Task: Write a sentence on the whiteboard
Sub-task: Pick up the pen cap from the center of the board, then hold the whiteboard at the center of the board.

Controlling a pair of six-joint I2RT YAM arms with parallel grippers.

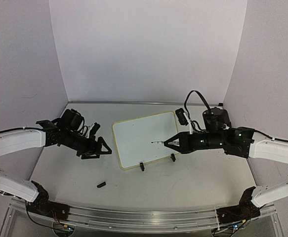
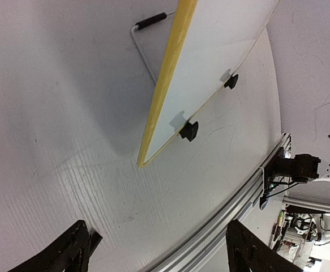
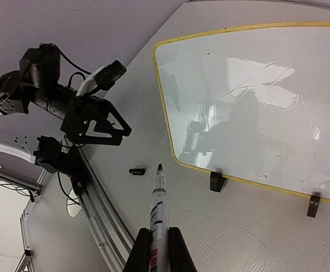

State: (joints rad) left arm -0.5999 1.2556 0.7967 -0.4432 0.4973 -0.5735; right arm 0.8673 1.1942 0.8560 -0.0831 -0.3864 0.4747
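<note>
The whiteboard [image 1: 143,132] stands tilted at mid-table on two black clip feet [image 1: 142,166]. Its face is blank: no sentence shows on it, only faint smudges. It also shows in the left wrist view [image 2: 221,51] and the right wrist view [image 3: 255,96]. My right gripper [image 1: 174,142] is shut on an uncapped white marker [image 3: 159,198]. In the top view its tip [image 1: 153,142] lies in front of the board's lower middle, and I cannot tell whether it touches. My left gripper [image 1: 102,148] is open and empty, just left of the board [image 2: 156,226].
The black marker cap [image 1: 101,184] lies on the table in front of the left gripper and also shows in the right wrist view [image 3: 137,170]. A wire stand [image 2: 145,51] props the board from behind. An aluminium rail [image 1: 144,217] runs along the near edge.
</note>
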